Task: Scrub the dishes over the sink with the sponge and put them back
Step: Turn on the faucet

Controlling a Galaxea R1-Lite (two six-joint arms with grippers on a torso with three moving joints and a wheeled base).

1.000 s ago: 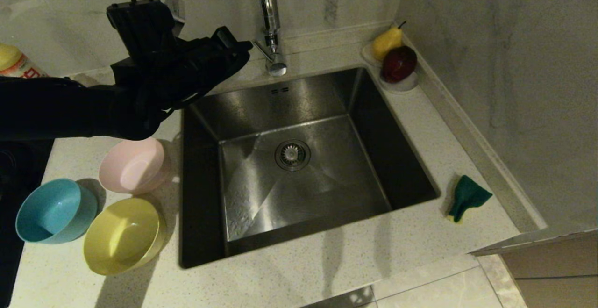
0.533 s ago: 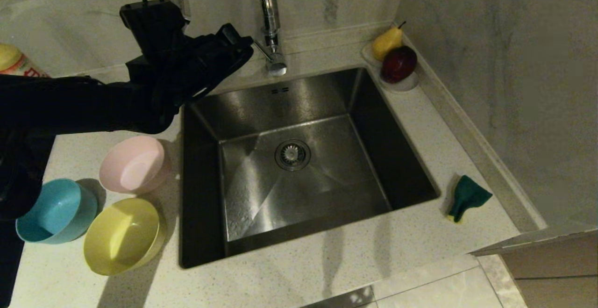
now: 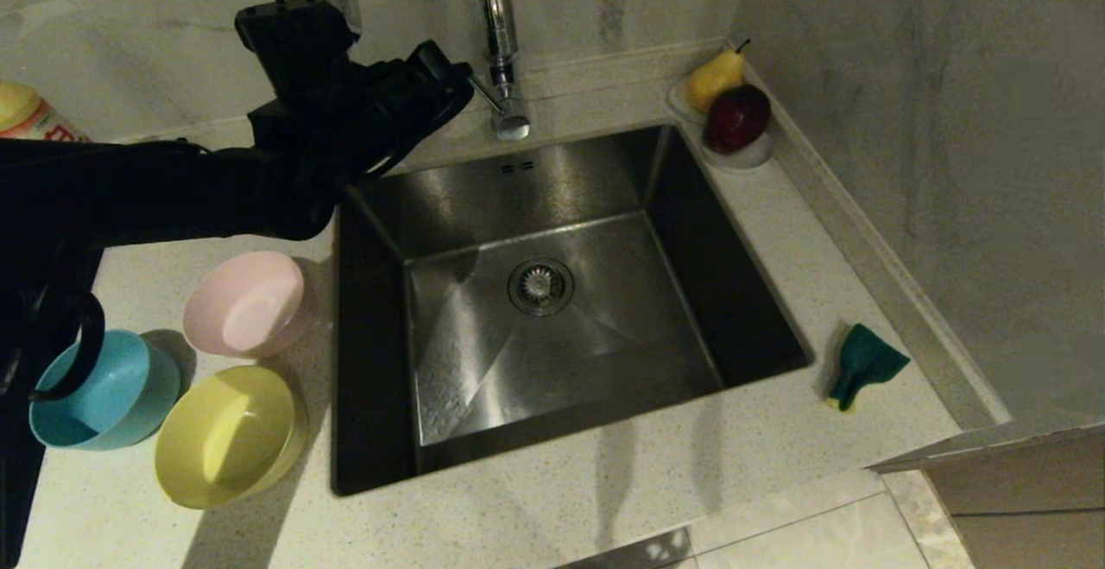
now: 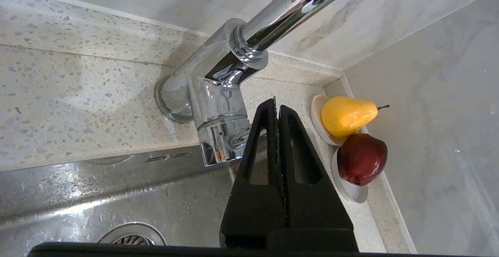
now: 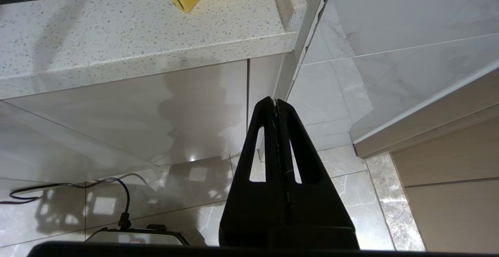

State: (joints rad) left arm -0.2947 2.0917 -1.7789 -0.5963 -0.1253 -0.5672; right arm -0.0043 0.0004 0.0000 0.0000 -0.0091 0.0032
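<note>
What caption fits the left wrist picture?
Shut left gripper near the tap, beside a pear and an apple.

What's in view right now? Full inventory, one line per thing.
sink: 1, brushed steel, centre of the counter, empty, round drain strainer in its floor
faucet: 1, chrome, behind the sink's back edge
bowls: 3 on the counter left of the sink: pink bowl, blue bowl, yellow bowl
sponge: 1, green on yellow, counter right of the sink
pear: 1, yellow, on a white dish in the back right corner
apple: 1, dark red, on a white dish beside the pear
bottle: 1, partly seen, far left
left gripper: fingers shut, empty, tip by the faucet base
right gripper: fingers shut, empty, in front of the counter
</note>
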